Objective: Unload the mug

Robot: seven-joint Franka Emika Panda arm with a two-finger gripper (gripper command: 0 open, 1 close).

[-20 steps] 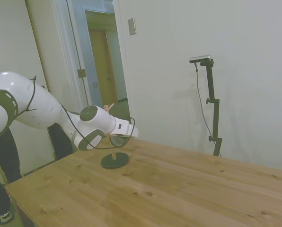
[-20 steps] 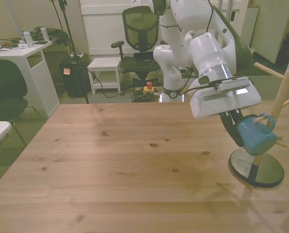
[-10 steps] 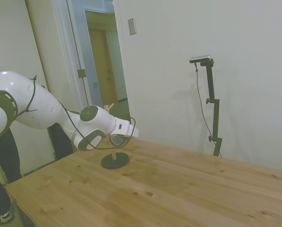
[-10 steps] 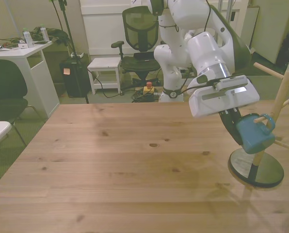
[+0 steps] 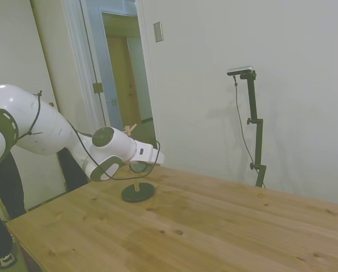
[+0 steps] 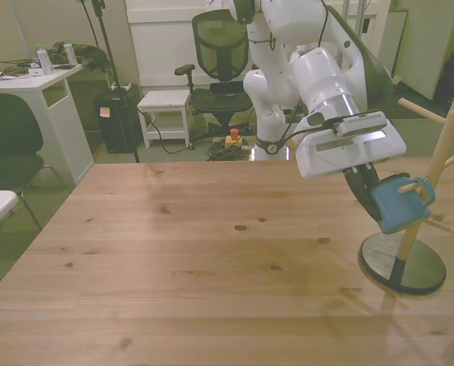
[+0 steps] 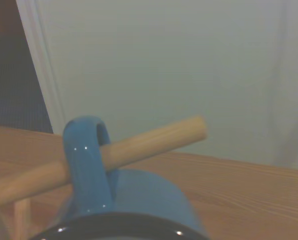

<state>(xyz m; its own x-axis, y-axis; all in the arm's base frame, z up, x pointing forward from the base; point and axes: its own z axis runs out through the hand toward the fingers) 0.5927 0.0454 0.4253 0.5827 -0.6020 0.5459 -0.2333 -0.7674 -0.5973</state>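
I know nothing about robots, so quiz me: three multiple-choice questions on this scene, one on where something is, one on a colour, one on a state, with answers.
1. Where does the peg stand sit in the front view?
A. near the table's right end
B. near the table's left end
C. on the floor

2. What colour is the mug?
A. red
B. light blue
C. black

3. Is the mug off its peg?
A. yes, it stands on the table
B. yes, it is lifted clear
C. no, its handle is still threaded on the peg

Answers: 1 A, its round base is by that edge. 2 B, seen in the front and wrist views. 3 C, the wrist view shows the peg passing through the handle, with the claw at the mug.
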